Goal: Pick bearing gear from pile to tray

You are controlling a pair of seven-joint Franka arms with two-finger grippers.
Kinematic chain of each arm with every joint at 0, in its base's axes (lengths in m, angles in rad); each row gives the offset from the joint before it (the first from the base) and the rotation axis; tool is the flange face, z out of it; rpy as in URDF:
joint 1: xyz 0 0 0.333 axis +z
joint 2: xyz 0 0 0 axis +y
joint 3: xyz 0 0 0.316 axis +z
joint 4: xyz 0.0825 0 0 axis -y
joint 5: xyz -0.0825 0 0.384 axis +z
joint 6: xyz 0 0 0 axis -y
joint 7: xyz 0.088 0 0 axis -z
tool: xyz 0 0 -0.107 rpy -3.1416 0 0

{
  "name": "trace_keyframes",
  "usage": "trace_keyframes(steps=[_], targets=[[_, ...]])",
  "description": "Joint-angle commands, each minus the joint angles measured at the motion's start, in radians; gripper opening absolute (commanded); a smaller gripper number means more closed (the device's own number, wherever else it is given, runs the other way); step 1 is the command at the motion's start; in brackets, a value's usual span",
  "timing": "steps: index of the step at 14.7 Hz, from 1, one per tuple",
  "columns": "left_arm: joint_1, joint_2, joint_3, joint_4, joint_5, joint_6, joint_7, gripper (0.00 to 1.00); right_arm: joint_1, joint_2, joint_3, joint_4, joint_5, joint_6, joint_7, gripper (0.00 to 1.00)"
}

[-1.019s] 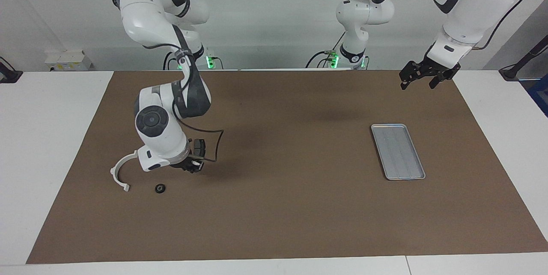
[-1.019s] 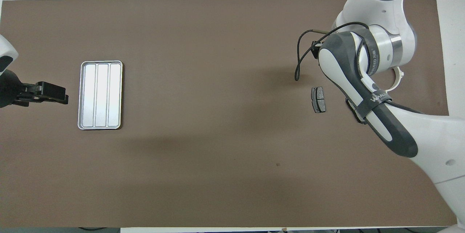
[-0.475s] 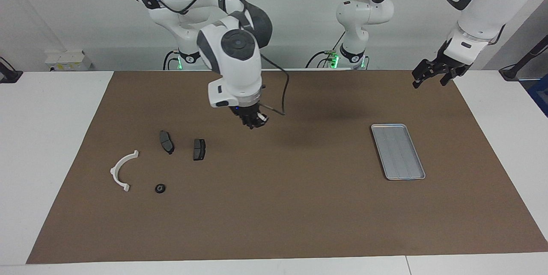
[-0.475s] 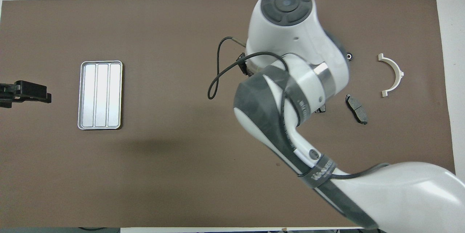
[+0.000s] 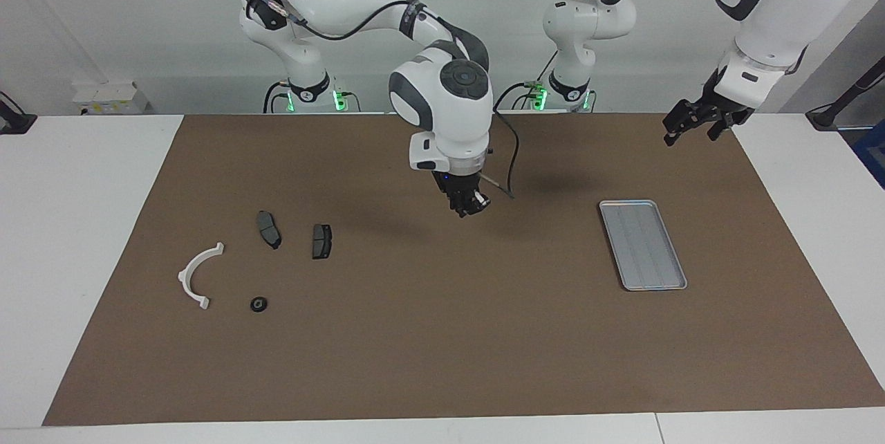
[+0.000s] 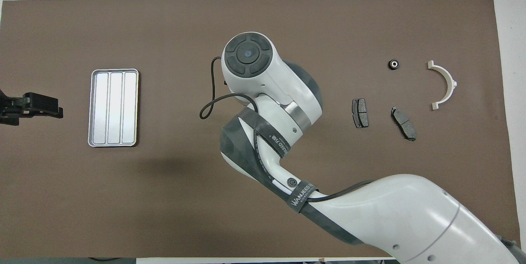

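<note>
The flat silver ribbed metal tray (image 5: 642,244) lay bare; the right gripper (image 5: 469,206) hung above the brown mat (image 5: 442,333) between it and the small black round bearing (image 5: 258,304), grip unreadable; the left gripper (image 5: 693,123), fingers apart, waited near the tray

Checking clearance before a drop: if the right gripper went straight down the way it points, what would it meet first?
Probably bare brown mat: the right gripper hangs between the pile and the tray, over neither.

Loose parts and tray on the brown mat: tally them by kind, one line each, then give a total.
White half-ring: 1
Dark grey brake pads: 2
Small black round piece: 1
Silver tray: 1
Total: 5
Whatever the right pincer may carry over the mat cannot be made out, so it is not counted.
</note>
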Motion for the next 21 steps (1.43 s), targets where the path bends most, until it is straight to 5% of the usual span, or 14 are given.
trace_keyframes(steps=[1,12,13,15,16,21], targets=[[0.008,-0.059,-0.002,-0.079,-0.004,0.043,-0.018,1.0,0.021,0.077,0.001,-0.003,-0.068,0.095,0.061,0.0],[-0.01,-0.046,-0.007,-0.085,-0.001,0.092,-0.017,1.0,-0.005,0.097,-0.025,-0.188,-0.159,0.368,0.063,0.0],[-0.01,-0.046,-0.008,-0.085,-0.003,0.097,-0.018,1.0,-0.005,0.096,-0.025,-0.188,-0.159,0.362,0.063,0.16],[-0.01,-0.044,-0.008,-0.088,-0.003,0.108,-0.032,1.0,-0.008,0.087,-0.027,-0.175,-0.159,0.322,0.06,0.82],[-0.012,-0.046,-0.01,-0.101,-0.003,0.123,-0.04,1.0,-0.009,0.088,-0.027,-0.15,-0.162,0.268,0.053,1.0],[-0.125,-0.008,-0.01,-0.098,-0.001,0.172,-0.187,1.0,-0.095,0.053,-0.016,-0.025,-0.092,0.019,-0.161,1.0]])
